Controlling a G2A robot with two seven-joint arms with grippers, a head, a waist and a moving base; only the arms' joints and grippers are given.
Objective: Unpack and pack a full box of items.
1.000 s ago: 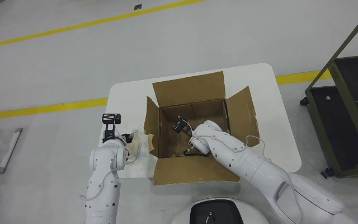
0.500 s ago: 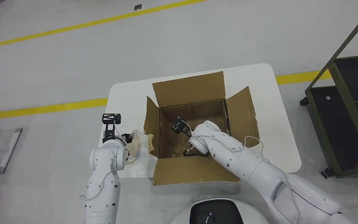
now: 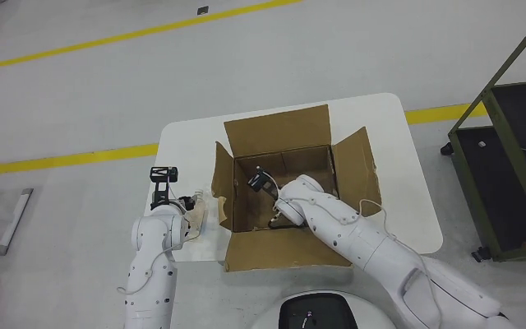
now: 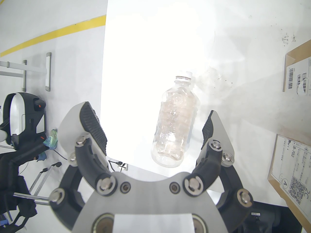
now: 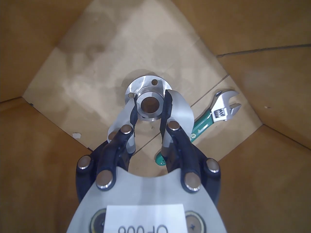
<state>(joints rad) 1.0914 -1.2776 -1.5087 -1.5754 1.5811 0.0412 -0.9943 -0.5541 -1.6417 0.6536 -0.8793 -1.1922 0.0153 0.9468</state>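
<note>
At left, the left gripper [image 4: 149, 112] hangs, jaws apart, over a clear plastic bottle [image 4: 173, 127] lying on the white table [image 4: 158, 25]. Right of it, inside the brown cardboard box [image 3: 279, 130], the right gripper [image 5: 150, 98] clamps a round steel flange [image 5: 143, 83] beside a green-handled wrench [image 5: 213, 116]. Likely unpacking; next, lift it straight out

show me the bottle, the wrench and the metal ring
bottle [image 4: 173, 124]: left wrist view, middle of its clear body
wrench [image 5: 222, 110]: right wrist view, on its silver head
metal ring [image 5: 142, 83]: right wrist view, on its flat rim
</note>
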